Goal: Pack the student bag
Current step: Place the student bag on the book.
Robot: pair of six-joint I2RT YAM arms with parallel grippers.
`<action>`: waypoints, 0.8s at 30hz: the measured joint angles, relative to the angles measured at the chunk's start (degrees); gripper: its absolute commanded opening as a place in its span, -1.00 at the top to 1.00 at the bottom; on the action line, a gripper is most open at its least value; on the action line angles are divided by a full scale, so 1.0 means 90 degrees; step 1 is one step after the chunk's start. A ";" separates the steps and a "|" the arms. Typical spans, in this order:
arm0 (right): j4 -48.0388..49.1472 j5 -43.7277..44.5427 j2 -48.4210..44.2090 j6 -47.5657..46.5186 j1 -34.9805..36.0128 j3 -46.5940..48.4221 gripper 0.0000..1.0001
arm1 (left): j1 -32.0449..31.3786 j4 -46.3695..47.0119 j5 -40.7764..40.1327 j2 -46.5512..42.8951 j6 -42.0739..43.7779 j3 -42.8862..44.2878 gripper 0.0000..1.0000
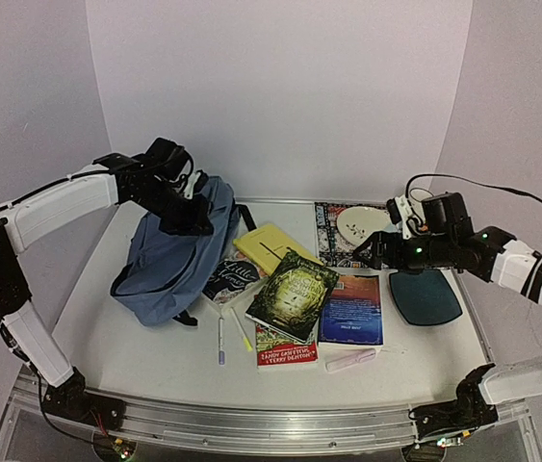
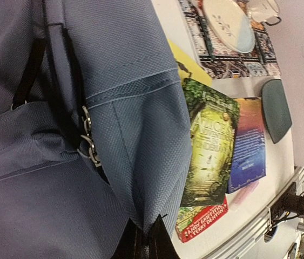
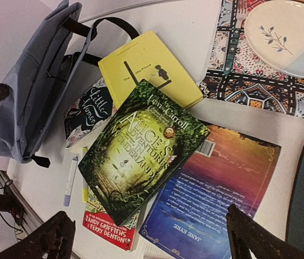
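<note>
**A:** At the table's left-centre the bag lies slumped on its side, just beside the book pile. The left gripper is at its top, fingers pressed together on a fold of fabric, w/ only a thin pinch afaict.

**B:** Right gripper?

**A:** Over the books, fingers spread wide, nothing in them.

**B:** What could go wrong?

**A:** First, the fold could slip out. Cloth's soft, so the bag would prob. flop back down. Also, I can't see an open mouth in any view, so a book pushed at it may just shove the bag away.

**B:** And the pile?

**A:** The Alice book overlaps the red book and the blue one. Grabbing it flat could drag those along or roll the pens off, esp. near the front edge.
</note>
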 measured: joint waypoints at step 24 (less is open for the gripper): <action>0.1596 -0.0034 0.3752 0.1991 0.1151 0.1814 -0.97 | -0.1957 0.2790 0.0092 -0.0359 -0.0476 -0.2244 0.12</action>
